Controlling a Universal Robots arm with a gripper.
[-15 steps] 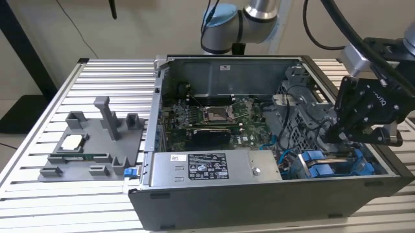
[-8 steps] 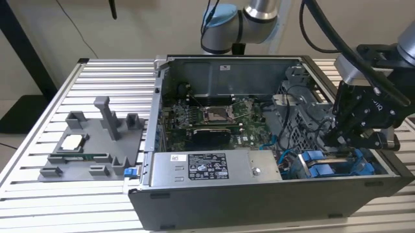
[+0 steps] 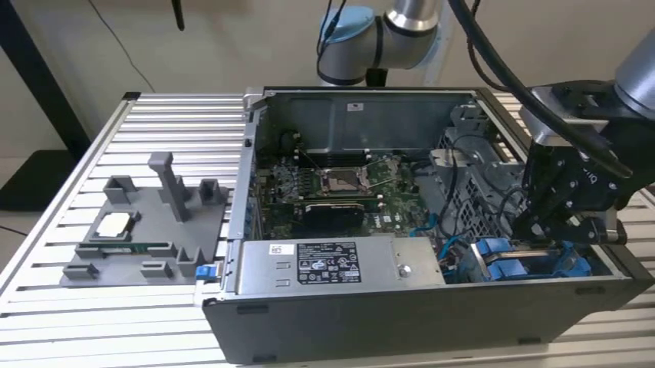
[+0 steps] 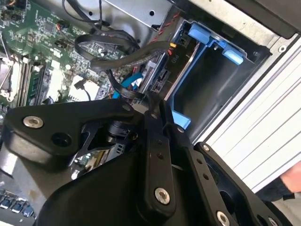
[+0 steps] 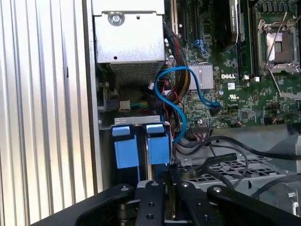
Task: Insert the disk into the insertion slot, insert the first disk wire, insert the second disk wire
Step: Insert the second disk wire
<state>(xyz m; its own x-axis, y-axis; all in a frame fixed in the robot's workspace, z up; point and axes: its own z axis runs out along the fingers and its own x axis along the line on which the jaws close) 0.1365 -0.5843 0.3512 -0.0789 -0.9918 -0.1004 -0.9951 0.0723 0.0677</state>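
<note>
Your gripper [image 3: 541, 230] is lowered inside the open computer case [image 3: 409, 322], directly over the insertion slot [image 3: 532, 264] with its blue side pieces. In the second wrist view its fingers [image 4: 151, 109] look drawn narrow around a black cable [image 4: 122, 59]; I cannot tell whether they truly clamp it. The disk [image 4: 162, 77] sits seated in the slot, just beyond the fingertips. A blue cable [image 5: 181, 101] loops nearby.

In the exterior view the gripper [image 3: 542, 230] hides only part of the insertion slot [image 3: 532, 264], and its fingertips (sunk behind the case wall) cannot be made out. In both wrist views the gripper's black body is cut off by the picture's edge. The disk [image 4: 162, 77] is mostly screened by the gripper.
</note>
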